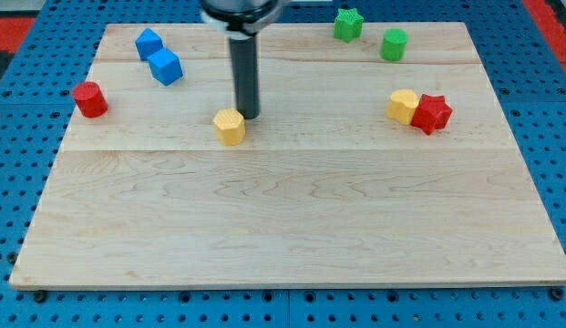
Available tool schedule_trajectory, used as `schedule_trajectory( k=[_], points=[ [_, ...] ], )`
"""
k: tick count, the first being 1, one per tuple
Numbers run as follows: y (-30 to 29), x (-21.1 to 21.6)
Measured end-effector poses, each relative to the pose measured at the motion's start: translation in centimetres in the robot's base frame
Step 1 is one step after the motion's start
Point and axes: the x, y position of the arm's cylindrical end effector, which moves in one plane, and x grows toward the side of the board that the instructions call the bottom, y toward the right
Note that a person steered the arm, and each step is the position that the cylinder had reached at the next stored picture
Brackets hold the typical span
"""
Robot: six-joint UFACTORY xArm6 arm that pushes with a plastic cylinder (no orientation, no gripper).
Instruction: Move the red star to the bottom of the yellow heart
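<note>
altogether two blue [149, 43], two green [348, 24], two red [431, 113], two yellow blocks [230, 127] (no pincer, tip [250, 117] beside one).

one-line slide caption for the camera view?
My tip sits just up-right of a yellow block, far left of the red star touching the other yellow block.

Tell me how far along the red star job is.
Done: nothing. The red star touches the right side of one yellow block, not its bottom. In hand: my tip sits far left, beside another yellow block. Which yellow is the heart is unclear. Left: reach the star and push it below.
</note>
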Motion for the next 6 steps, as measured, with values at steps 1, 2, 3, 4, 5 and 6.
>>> schedule_trajectory(
  k=[1, 2, 3, 4, 5, 6],
  points=[
    [-3.6, 1.7],
    [-1.8, 1.7],
    [2.3, 2.7],
    [-1.5, 4.8],
    [-9.2, 4.7],
    [-3.0, 3.1]
  ],
)
